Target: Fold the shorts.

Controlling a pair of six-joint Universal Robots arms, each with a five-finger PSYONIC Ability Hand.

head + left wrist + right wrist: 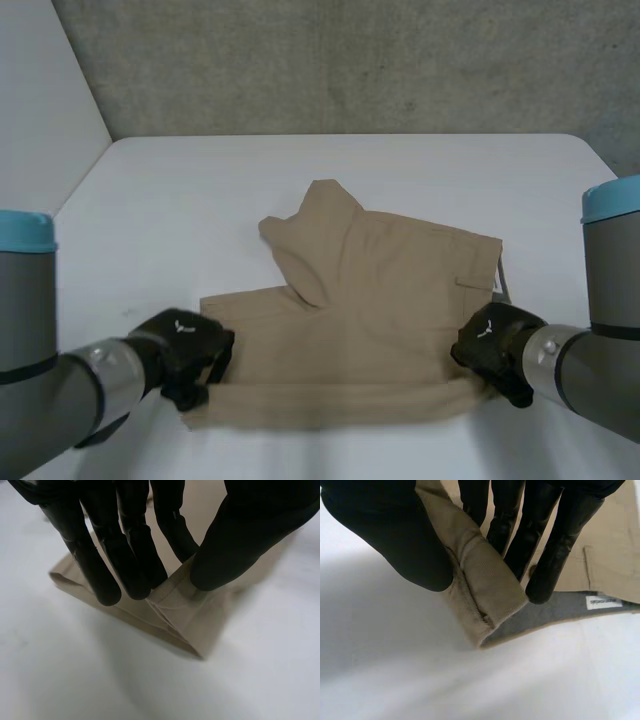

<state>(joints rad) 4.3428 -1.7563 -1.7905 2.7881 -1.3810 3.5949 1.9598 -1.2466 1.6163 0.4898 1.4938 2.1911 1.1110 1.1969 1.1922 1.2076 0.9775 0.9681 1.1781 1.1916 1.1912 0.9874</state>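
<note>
Tan shorts [380, 300] lie on the white table [200, 190], with one leg bunched up toward the far side. My left hand [185, 350] pinches the near left corner of the shorts [185, 615] between thumb and fingers [107, 587]. At the near right corner my right hand [495, 350] grips the thick waistband [485, 587], lifting it off the table between thumb and fingers [547, 575]. A grey lining with a white label [602, 602] shows under that raised edge.
A grey wall [350, 60] rises behind the table's far edge. Bare white tabletop [180, 220] surrounds the shorts on every side.
</note>
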